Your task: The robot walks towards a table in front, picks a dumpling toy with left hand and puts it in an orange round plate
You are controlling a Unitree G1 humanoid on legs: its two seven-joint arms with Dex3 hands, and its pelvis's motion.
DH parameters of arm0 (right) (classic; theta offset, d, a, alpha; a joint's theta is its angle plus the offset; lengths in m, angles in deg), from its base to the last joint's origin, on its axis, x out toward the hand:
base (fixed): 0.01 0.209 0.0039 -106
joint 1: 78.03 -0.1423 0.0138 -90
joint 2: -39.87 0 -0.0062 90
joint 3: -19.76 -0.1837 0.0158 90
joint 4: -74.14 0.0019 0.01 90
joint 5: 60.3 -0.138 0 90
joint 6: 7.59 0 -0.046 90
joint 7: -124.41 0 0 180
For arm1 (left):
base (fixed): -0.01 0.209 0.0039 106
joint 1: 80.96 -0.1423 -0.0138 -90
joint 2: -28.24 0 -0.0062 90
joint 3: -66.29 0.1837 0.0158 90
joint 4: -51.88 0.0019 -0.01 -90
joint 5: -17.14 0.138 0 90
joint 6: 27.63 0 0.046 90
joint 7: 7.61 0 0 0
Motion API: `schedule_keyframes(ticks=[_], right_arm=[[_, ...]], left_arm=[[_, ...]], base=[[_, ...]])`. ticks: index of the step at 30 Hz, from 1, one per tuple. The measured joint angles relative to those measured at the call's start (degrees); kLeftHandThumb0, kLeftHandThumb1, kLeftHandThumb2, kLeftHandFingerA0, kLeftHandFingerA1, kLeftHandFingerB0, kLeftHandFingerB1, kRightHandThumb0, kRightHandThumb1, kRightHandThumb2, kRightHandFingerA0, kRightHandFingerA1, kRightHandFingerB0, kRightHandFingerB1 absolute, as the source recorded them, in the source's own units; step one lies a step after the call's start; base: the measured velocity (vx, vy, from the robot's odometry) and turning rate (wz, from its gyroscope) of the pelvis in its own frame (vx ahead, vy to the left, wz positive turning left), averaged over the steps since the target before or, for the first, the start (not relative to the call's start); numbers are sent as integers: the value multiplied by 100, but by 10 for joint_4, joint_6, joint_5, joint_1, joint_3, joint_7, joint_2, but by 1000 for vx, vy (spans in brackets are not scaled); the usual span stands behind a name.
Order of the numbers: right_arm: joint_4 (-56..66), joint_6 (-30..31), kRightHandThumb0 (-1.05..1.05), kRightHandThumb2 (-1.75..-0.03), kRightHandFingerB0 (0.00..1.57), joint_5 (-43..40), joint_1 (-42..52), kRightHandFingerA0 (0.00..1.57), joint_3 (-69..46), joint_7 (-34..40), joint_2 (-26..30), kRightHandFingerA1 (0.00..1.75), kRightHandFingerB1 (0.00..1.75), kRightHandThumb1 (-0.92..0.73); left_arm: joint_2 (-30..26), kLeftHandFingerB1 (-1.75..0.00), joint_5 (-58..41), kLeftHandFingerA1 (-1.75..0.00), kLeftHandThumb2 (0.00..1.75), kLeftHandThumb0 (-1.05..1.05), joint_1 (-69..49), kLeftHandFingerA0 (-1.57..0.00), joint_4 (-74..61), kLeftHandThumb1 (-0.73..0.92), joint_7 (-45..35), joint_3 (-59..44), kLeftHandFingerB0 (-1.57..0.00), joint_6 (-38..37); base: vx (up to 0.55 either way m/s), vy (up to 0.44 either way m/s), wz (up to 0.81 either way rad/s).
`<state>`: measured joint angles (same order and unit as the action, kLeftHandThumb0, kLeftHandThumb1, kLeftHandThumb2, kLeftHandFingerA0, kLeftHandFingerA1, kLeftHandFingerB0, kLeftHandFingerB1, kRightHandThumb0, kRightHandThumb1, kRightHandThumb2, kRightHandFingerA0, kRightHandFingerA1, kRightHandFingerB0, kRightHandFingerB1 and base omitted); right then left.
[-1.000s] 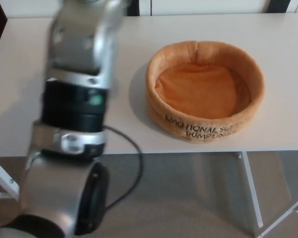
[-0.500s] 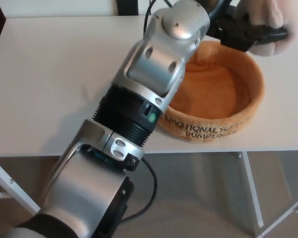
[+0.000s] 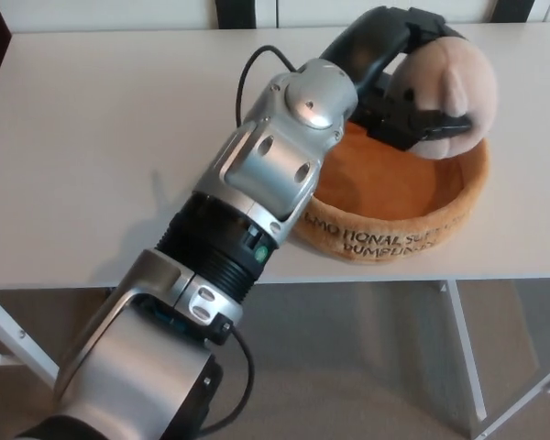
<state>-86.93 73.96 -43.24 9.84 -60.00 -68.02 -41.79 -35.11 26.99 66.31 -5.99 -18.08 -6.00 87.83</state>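
The black left hand has its thick fingers clamped around the soft beige plush dumpling toy, held above the far rim of the orange round plush plate. Released here, below the fingers lies rim, not hollow, so the dumpling toy could likely roll off onto the white table.

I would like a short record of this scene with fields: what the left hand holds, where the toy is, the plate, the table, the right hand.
left hand: shut on the dumpling toy
toy position: over the far side of the plate, still gripped
plate: orange round plush plate with black lettering, near the table's front edge
table: white
right hand: not in view
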Motion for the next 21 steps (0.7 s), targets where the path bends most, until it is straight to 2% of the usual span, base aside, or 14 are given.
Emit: schedule_keyframes(ticks=[1,2,3,4,7,8,9,10,11,12,16,17,20,21], right_arm=[[0,0,-49,-59,45,0,0,76,1,0,0,55,41,-63],[-1,0,-49,-59,49,0,0,79,1,0,0,55,42,-61],[-2,1,-49,-59,49,0,0,79,1,-1,0,55,42,-61],[-2,1,-50,-59,49,0,0,81,1,-1,0,55,42,-61],[-1,2,-50,-59,49,0,0,81,1,-2,0,55,42,-61],[-1,2,-49,-58,46,0,0,80,1,-2,0,56,41,-63],[0,2,-49,-58,46,1,0,80,1,-3,0,56,41,-63],[0,2,-49,-58,44,1,0,79,1,-3,0,55,40,-63],[0,2,-49,-58,44,1,0,79,1,-3,0,55,40,-63],[0,2,-50,-59,39,0,0,77,1,-4,0,55,39,-62],[0,4,-50,-59,39,0,-2,77,1,-9,0,55,39,-62],[0,4,-53,-84,35,0,-2,65,1,-9,0,65,51,-52],[0,7,-53,-84,35,0,-3,65,1,-13,0,65,51,-52],[0,7,-50,-58,26,0,-3,66,1,-16,0,53,35,-65]], left_arm=[[0,-34,3,-47,59,-37,-2,-76,-1,62,2,1,-43,0],[0,-35,5,-55,72,-60,-4,-65,-3,45,5,4,-8,0],[1,-35,9,-55,72,-60,-6,-65,-4,45,9,10,-8,0],[2,-30,11,-56,74,-60,-8,-58,-4,45,10,12,-6,0],[3,-30,31,-56,74,-60,-12,-58,-3,45,20,46,-6,1],[3,-19,37,-33,78,-61,-14,-1,-3,41,23,55,0,1],[3,-19,40,-33,78,-61,-14,-1,-3,41,24,58,0,1],[3,-11,45,-18,77,-68,-14,0,-2,43,27,63,0,1],[4,-11,48,-18,77,-68,-14,0,-1,43,29,65,0,1],[5,0,54,-7,79,-79,-13,0,3,48,33,69,0,3],[5,0,70,-7,79,-79,-7,0,20,48,40,78,0,14],[4,0,71,-1,83,-81,-7,0,21,48,40,78,0,15],[3,0,78,-1,83,-81,-4,0,23,48,41,81,0,22],[2,0,81,-4,86,-84,-3,0,23,49,40,84,0,25]], base=[[0,0,0],[0,0,0],[0,0,0],[0,0,0],[0,0,0],[0,0,0],[0,0,0],[0,0,0],[0,0,0],[0,0,0],[0,0,0],[0,0,0],[0,0,0],[0,0,0]])
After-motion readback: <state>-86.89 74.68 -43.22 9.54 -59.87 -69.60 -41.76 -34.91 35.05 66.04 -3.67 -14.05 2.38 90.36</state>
